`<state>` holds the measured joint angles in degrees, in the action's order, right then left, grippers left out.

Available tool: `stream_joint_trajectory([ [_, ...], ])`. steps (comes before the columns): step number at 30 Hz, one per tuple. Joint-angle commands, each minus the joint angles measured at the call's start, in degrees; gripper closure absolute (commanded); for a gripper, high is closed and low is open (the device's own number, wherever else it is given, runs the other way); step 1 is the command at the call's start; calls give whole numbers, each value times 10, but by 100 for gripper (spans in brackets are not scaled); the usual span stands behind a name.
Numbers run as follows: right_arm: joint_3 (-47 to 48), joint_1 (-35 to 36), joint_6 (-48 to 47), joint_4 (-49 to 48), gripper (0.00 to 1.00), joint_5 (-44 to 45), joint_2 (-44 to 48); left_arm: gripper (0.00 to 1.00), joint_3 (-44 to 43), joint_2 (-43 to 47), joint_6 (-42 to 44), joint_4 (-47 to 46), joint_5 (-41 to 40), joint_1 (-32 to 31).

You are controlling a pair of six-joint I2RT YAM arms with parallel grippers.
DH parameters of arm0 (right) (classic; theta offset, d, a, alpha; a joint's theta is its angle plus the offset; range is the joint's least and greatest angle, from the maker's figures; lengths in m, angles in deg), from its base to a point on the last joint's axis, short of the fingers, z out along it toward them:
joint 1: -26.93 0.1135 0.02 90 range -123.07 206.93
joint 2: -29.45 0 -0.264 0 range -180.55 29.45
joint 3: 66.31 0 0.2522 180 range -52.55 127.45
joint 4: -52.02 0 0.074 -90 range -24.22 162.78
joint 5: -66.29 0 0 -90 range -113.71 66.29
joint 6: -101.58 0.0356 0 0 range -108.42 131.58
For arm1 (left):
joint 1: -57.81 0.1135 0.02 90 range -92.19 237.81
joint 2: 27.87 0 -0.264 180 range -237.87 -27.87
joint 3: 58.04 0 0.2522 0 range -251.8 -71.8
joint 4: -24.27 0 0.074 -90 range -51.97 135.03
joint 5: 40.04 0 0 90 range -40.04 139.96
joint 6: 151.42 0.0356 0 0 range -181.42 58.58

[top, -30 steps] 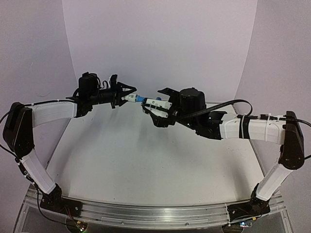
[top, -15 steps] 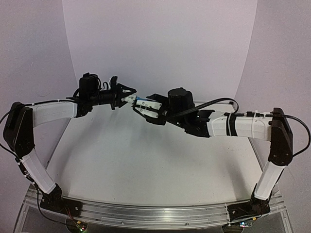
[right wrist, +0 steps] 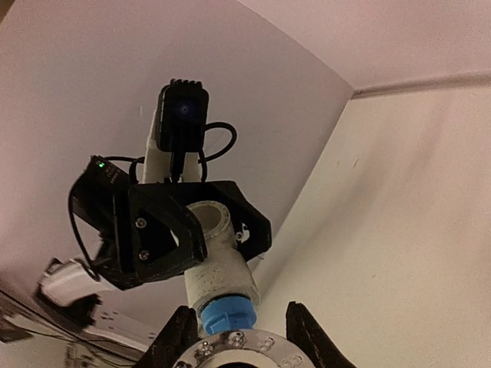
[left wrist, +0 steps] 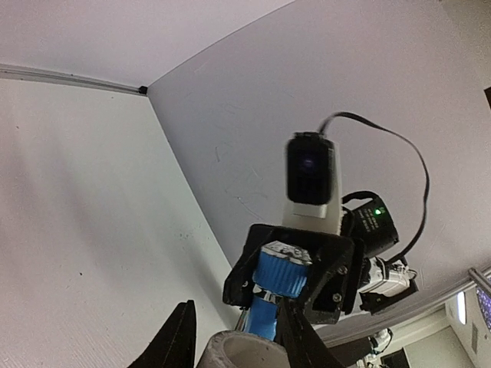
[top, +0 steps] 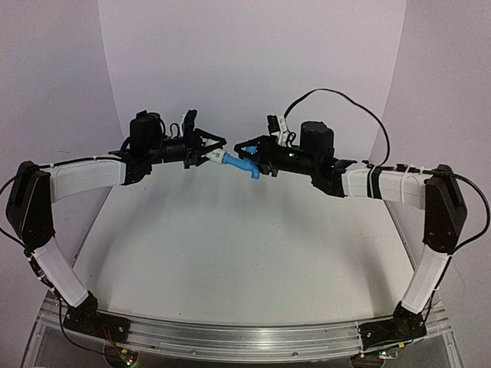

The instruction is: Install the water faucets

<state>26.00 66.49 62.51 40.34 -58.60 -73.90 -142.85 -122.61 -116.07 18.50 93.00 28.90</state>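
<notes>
The water faucet hangs in mid-air between the two arms, above the back of the table. My left gripper (top: 215, 153) is shut on the short white pipe fitting (top: 219, 159), whose open end shows between its fingers (left wrist: 178, 341) in the left wrist view. The bright-blue tap (top: 244, 166) sticks out of that fitting, its spout pointing down. My right gripper (top: 253, 157) is closed round the tap's ribbed blue head (left wrist: 282, 274). In the right wrist view the tap's silvery end (right wrist: 238, 349) sits between the right fingers (right wrist: 178, 337), with the white fitting (right wrist: 219, 264) beyond it.
The white table (top: 230, 253) lies below both arms, with lilac backdrop walls (top: 253, 61) behind and beside it. A black cable (top: 337, 100) arches above the right wrist. A metal rail (top: 245, 337) runs along the near edge by the arm bases.
My right gripper has rolled over, moved in on the blue tap and closed from wide open onto it. The left gripper keeps its hold on the white fitting, shifted slightly right.
</notes>
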Motion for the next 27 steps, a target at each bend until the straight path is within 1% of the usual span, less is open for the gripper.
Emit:
stream_joint_trajectory([
  [1, -21, -33, 321, -151, 72, -31, 20, 100, -15, 3, 36, -1, -14, 26],
  [3, -27, -40, 237, -105, 52, -16, 31, 100, -14, 4, 31, -1, -13, 26],
  [5, -22, -43, 112, -13, 37, 22, 51, 100, -11, 6, 18, -1, -12, 28],
  [6, -21, -43, 31, 32, 29, 49, 65, 100, -9, 6, 10, 0, -11, 29],
  [7, -30, -43, -61, 52, 20, 66, 77, 100, -6, 6, 2, 0, -9, 29],
  [8, -43, -43, -133, 55, 14, 76, 93, 100, -4, 6, -5, 0, -8, 30],
  [10, -58, -42, -268, 57, 8, 69, 125, 100, -1, 6, -15, 1, -4, 31],
  [11, -62, -41, -332, 60, 5, 51, 135, 100, 0, 5, -21, 1, 0, 31],
  [13, -59, -29, -480, 89, 2, 30, 149, 100, -1, 1, -33, 1, 10, 31],
  [14, -53, -17, -565, 124, 2, 40, 155, 100, -3, -1, -41, 2, 17, 32],
  [15, -53, 0, -646, 139, 2, 61, 158, 100, -6, -4, -49, 2, 24, 32],
  [16, -55, 13, -707, 152, 2, 83, 162, 100, -7, -5, -57, 2, 29, 32],
  [18, -71, 44, -835, 149, 2, 139, 167, 100, -6, -5, -75, 2, 36, 32],
  [21, -84, 54, -926, 104, 2, 167, 155, 100, 0, 0, -92, 1, 46, 32],
  [25, -58, 76, -1024, 115, 2, 174, 125, 100, 1, -1, -114, 2, 66, 32],
  [27, -46, 85, -1051, 120, 2, 187, 103, 100, -1, -3, -120, 1, 72, 32],
])
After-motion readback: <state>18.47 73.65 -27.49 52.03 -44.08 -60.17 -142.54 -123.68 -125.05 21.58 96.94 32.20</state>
